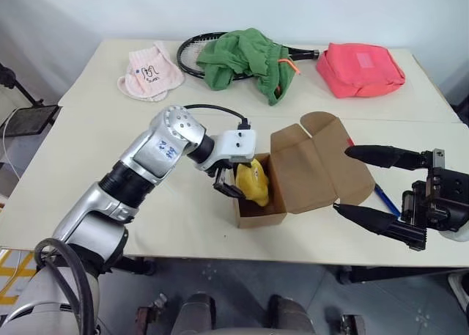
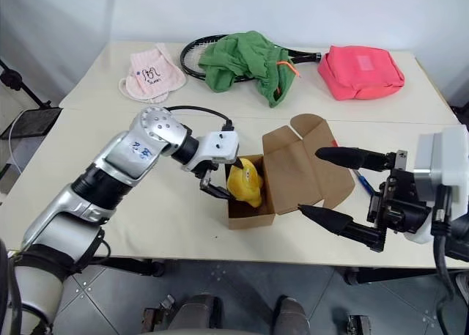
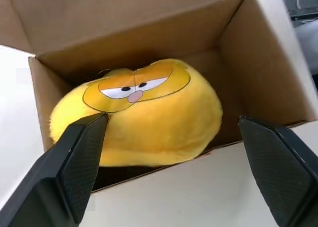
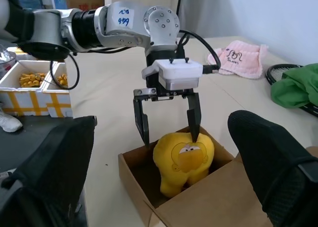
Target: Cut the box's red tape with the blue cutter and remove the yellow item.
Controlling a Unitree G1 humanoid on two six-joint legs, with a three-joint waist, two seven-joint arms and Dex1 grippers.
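Observation:
The brown box (image 1: 260, 214) stands open near the table's front edge, its lid flap (image 1: 315, 166) folded back to the right. A sliver of red tape (image 1: 349, 141) shows at the flap's far edge. The yellow item (image 1: 253, 182), a plush with an orange face, sits inside the box. My left gripper (image 1: 233, 185) hangs open just over it, one finger on each side of the plush (image 3: 149, 117). To the right of the flap, my right gripper (image 1: 343, 179) stands open and empty. The blue cutter (image 1: 382, 198) lies on the table under it.
Along the table's back lie a pink cloth (image 1: 150, 72), a black racket (image 1: 192, 56) under a green garment (image 1: 249, 60), and a pink-red bag (image 1: 359, 69). A white crate (image 4: 30, 88) sits beyond the table's left side.

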